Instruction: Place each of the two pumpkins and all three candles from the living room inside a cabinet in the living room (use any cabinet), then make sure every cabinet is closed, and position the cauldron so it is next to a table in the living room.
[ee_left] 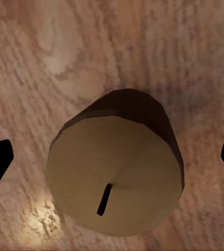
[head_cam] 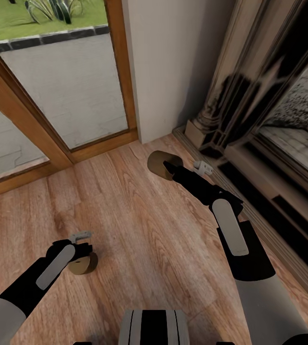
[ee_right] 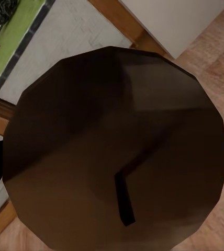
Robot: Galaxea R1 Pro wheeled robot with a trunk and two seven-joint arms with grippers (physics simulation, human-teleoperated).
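The right gripper [head_cam: 166, 167] is clamped on a candle [head_cam: 162, 164] lifted above the wood floor [head_cam: 139, 225] near the fireplace [head_cam: 250, 120]. The left gripper [head_cam: 79, 247], jaws apart, straddles a second candle [ee_left: 114, 175] standing on the floor. Closing off-centre could tip it; the carried one may slip.

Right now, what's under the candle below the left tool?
Wood plank floor shows all around the candle, which stands below the left tool. The patch beneath its base is covered.
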